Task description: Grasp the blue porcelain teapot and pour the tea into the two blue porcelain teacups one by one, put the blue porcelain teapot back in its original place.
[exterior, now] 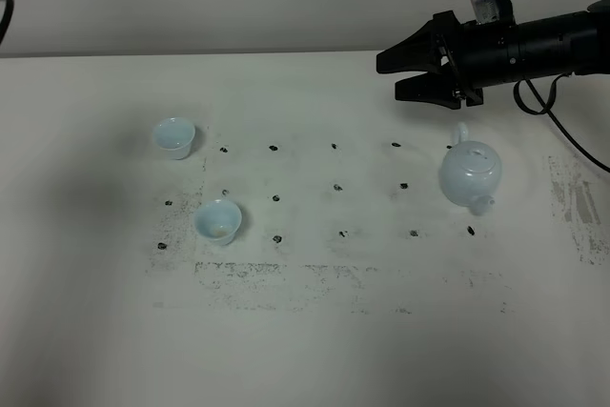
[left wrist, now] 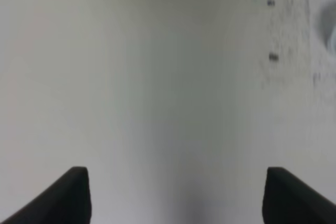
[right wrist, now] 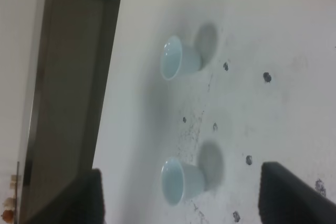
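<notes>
The blue porcelain teapot (exterior: 470,176) stands upright on the table's right side, lid on and spout toward the front. The two blue porcelain teacups stand upright on the left, one farther back (exterior: 174,137) and one nearer (exterior: 218,221). The nearer one has a faint brownish tint at its bottom; otherwise no tea shows. My right gripper (exterior: 389,77) hovers open, up behind the teapot and pointing left, holding nothing. The right wrist view shows both teacups (right wrist: 178,57) (right wrist: 181,181) ahead of the gripper (right wrist: 181,203). My left gripper (left wrist: 176,195) is open over bare table.
Small black marks (exterior: 338,187) dot the white table (exterior: 315,331) in a grid between the cups and the teapot. Scuffed grey patches run along the grid's front edge and at the far right. A black cable (exterior: 572,140) hangs from the right arm.
</notes>
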{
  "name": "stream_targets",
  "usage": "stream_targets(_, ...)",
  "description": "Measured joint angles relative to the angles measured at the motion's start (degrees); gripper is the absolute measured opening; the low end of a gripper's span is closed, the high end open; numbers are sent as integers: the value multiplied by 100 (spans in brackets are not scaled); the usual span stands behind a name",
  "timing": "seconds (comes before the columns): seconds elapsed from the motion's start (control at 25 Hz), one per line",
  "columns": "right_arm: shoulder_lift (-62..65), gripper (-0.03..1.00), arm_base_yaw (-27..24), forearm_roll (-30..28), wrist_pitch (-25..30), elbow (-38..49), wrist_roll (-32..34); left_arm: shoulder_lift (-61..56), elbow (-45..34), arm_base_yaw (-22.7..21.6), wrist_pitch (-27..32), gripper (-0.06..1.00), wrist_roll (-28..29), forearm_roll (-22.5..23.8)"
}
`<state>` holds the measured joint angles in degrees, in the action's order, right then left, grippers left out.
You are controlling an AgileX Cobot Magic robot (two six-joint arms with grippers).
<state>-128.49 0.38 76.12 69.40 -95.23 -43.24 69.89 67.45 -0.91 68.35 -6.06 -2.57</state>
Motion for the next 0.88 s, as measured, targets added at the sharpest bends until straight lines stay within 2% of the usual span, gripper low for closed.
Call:
stream_targets(0.28, 0, 59, 0, 0, 0, 0, 0, -2402, -2226, 0, -32, 64, 101, -11)
stream_targets(0.44, 0, 59, 0, 0, 0, 0, 0, -3571, -3215, 0, -387, 66, 548, -17)
stream_targets(0.64, 0, 59, 0, -33, 0, 0, 0, -4612, -3902, 0, -490, 68, 999, 128)
stream_targets(0.88, 0, 59, 0, -69, 0, 0, 0, -5362, -4128, 0, -719, 68, 882, 133)
